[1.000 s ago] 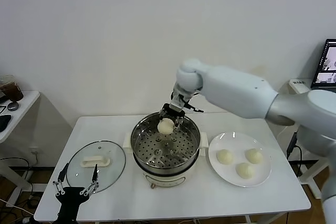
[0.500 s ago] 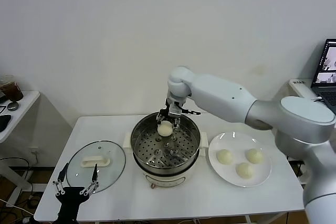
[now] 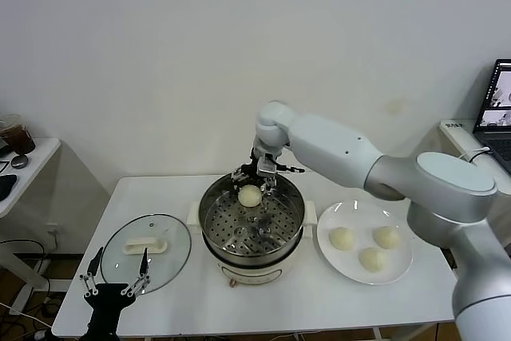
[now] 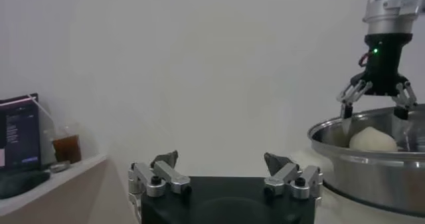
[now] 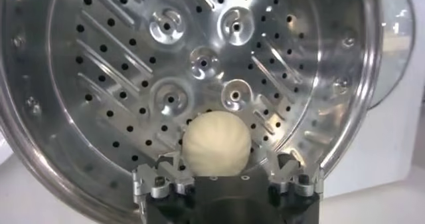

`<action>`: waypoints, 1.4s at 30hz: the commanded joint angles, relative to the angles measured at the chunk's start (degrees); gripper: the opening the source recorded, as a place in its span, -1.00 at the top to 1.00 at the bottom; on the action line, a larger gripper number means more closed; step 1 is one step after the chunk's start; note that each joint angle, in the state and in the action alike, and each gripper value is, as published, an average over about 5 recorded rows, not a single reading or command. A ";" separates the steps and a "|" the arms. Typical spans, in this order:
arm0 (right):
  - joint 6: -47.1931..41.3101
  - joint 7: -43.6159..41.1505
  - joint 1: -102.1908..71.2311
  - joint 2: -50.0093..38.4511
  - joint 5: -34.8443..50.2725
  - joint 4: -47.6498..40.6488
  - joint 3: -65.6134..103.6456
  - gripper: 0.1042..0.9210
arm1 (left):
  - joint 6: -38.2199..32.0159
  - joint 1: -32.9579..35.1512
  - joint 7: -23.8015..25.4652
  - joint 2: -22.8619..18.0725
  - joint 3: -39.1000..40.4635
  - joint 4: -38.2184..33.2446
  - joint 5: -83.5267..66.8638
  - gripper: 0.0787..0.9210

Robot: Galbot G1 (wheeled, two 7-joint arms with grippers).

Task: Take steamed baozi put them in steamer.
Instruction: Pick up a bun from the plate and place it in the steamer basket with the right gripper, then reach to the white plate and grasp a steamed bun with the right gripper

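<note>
Black and idle, the left gripper (image 3: 116, 287) waits at the lower left of the head view with its fingers spread wide, near the front edge of the glass lid (image 3: 146, 244), which lies flat on the white table (image 3: 335, 297), leaving the pot uncovered for loading. At centre stands the steamer (image 3: 252, 226), its perforated tray bare except for one baozi (image 3: 250, 195) resting toward the far rim. Directly above that bun hangs the right gripper (image 3: 255, 180), jaws apart on either side and no longer pinching it, so the bun looks released onto the tray. At lower right, three more baozi (image 3: 372, 259) sit on the white plate (image 3: 332, 218), apparently awaiting transfer.
</note>
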 commanded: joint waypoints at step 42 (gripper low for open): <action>-51.22 -2.35 -20.21 -35.64 8.69 19.64 7.17 -0.76 | 3.62 -0.81 -0.27 0.90 -1.17 -0.96 1.19 -0.77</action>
